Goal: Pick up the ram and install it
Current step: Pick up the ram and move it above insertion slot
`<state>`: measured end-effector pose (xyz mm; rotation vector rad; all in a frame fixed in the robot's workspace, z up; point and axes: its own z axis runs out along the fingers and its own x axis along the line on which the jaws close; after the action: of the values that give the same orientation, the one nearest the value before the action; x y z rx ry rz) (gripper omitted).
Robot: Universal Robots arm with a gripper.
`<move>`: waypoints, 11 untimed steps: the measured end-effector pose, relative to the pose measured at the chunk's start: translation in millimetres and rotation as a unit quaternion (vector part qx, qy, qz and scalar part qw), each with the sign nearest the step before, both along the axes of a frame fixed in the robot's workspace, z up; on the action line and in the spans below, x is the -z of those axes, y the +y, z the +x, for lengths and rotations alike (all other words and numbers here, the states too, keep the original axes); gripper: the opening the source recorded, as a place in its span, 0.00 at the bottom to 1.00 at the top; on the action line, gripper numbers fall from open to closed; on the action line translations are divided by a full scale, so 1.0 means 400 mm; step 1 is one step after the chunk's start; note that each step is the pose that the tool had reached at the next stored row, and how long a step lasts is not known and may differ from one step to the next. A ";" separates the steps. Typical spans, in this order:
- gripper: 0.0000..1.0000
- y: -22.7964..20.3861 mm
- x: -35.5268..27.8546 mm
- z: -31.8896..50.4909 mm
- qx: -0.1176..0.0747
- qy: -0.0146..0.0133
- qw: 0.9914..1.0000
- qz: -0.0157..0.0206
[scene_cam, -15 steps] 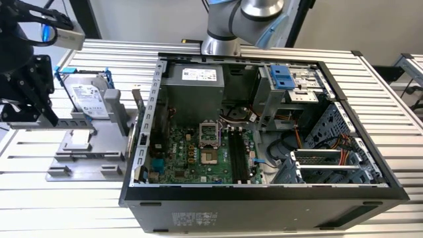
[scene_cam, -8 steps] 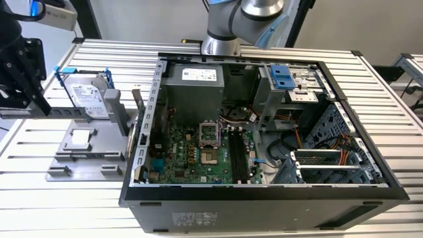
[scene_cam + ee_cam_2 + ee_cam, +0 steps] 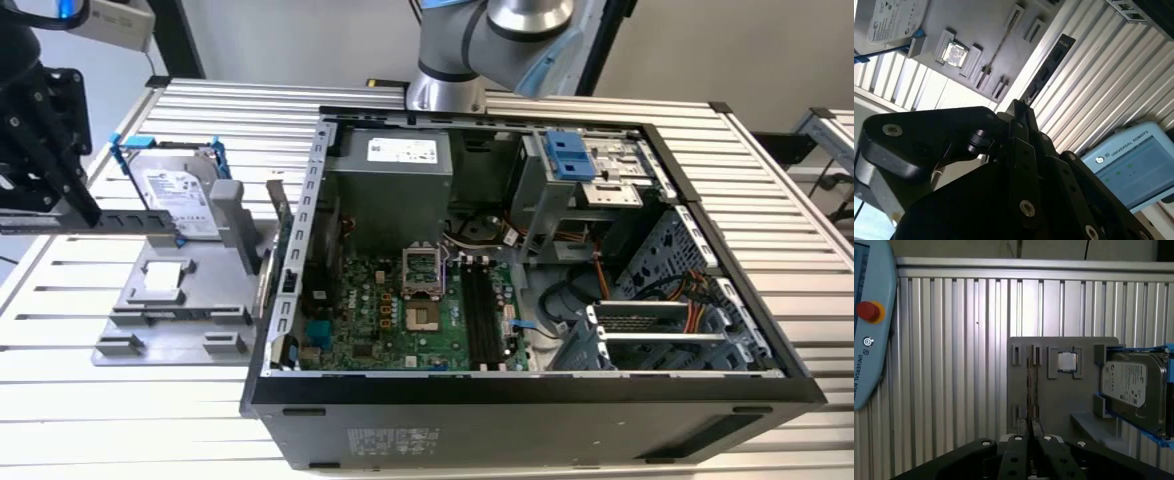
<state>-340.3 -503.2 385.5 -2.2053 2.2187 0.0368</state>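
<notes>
From across the room, the exterior view shows the open computer case [image 3: 534, 410] lying on the ribbed metal table [image 3: 107, 420]. Its motherboard [image 3: 387, 310] faces up, with the long dark memory slots [image 3: 483, 315] beside the processor socket. Well apart from the case, at the exterior view's left, the black gripper [image 3: 80, 215] hangs over a grey parts holder [image 3: 174, 335]. It carries the ram [image 3: 134, 226] level, clear of the holder and just in front of the blue-framed hard drive [image 3: 174, 185].

Both wrist views look along the fingers. In the first wrist view the gripper [image 3: 1031, 434] has its jaws pinched shut on the ram [image 3: 1029, 385]. The stick is seen edge-on there as a thin dark line over the holder [image 3: 1054, 400], beside a square processor chip [image 3: 1067, 361] and the hard drive [image 3: 1131, 385].

In the second wrist view the gripper [image 3: 1019, 107] holds the ram [image 3: 1048, 67] at a slant, showing a dark, narrow face with blocky black parts. It appears against the table slats rather than the holder [image 3: 979, 30].

A pale blue teach pendant [image 3: 869, 340] lies at the edge of both wrist views.

The clamped stretch of the stick is covered by the fingers. In the exterior view its end toward the left is hard to separate from the gripper.
</notes>
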 end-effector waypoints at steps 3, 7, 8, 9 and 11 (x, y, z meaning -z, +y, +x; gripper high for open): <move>0.00 0.000 0.000 0.025 0.000 0.000 1.000 0.000; 0.00 0.000 0.000 0.065 0.000 0.001 1.000 0.000; 0.00 0.000 0.000 0.076 0.000 0.001 1.000 0.000; 0.00 0.000 0.000 0.087 0.000 0.002 1.000 0.000; 0.00 0.000 0.000 0.110 0.000 0.002 1.000 0.000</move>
<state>-296.3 -503.3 385.4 -2.2074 2.2205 0.0417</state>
